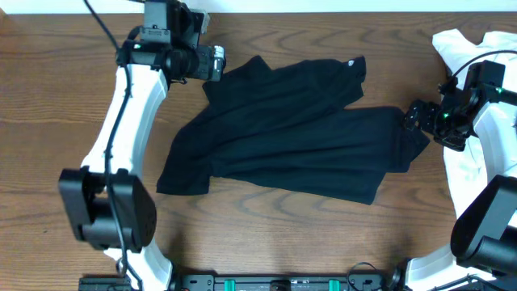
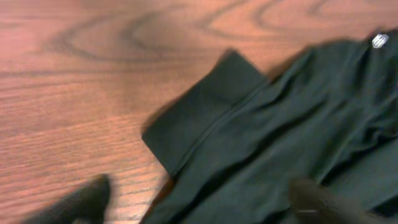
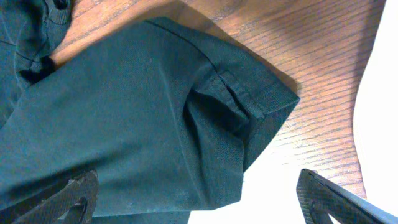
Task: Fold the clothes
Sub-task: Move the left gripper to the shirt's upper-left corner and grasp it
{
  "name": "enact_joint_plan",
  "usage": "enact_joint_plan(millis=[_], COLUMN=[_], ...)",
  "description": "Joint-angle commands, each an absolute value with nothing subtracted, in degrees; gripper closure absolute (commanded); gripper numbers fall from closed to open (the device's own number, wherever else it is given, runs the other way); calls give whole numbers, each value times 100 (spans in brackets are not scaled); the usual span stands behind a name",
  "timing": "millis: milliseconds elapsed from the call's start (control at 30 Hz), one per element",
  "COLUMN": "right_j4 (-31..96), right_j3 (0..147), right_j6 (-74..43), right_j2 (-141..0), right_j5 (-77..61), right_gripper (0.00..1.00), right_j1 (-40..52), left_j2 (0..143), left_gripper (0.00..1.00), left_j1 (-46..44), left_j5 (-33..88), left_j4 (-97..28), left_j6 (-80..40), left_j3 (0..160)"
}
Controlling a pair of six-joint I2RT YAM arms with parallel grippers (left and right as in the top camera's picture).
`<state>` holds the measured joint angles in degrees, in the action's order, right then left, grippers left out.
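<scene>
Overhead: one black shirt (image 1: 299,133) lies crumpled across the middle of the desk (image 1: 48,105). Its long axis runs side to side with a slight tilt, the left end lying lower in the frame. One white shirt (image 1: 460,44) is bunched at the far right edge, partly under the right arm. There are two arms. The left end effector (image 1: 216,66) hangs at the black shirt's upper left corner, and the right end effector (image 1: 410,118) sits at its right-hand edge, so the garment stretches between them and each arm is nearer its own end.

Left wrist: the two fingers (image 2: 81,200) are blurred but stand apart with nothing clamped. A squared black flap (image 2: 205,109) lies just ahead on bare wood, and the rest of the cloth runs off to the right, where one small white logo print (image 2: 380,40) shows.

Right wrist: the fingers (image 3: 68,199) are spread wide and grip nothing. One hemmed sleeve (image 3: 242,106) lies ahead of them and reaches down between them, unpinched. White fabric borders it on the right.

The fold likely depends on each arm taking its near corner.
</scene>
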<state>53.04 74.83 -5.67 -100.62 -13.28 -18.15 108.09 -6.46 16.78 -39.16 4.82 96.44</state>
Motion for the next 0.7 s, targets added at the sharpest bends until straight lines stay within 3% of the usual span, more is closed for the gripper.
enact_joint_plan(millis=[0, 33, 133, 267, 400, 667], right_j4=[5310, 5310, 5310, 5310, 5310, 5310], right_j3=[7487, 7487, 7487, 7487, 7487, 7487], right_j6=[-574, -572, -572, -572, -572, -572], right_j2=[-10042, -10042, -10042, -10042, -10042, -10042], right_j5=[-1352, -1352, -1352, -1352, -1352, -1352], right_gripper=[1, 1, 1, 1, 1, 1], right_j1=[-1820, -1820, -1820, -1820, -1820, -1820], left_j2=[11043, 11168, 11563, 12079, 12449, 12901], left_gripper=[50, 50, 67, 80, 81, 81], left_j1=[-674, -679, -722, -851, -982, -1170], left_j5=[1752, 1752, 1752, 1730, 1678, 349], left_j4=[-3929, -3924, -3887, -3793, -3568, -3459], left_j6=[556, 556, 554, 554, 552, 530], left_j3=[9771, 9771, 9771, 9771, 9771, 9771])
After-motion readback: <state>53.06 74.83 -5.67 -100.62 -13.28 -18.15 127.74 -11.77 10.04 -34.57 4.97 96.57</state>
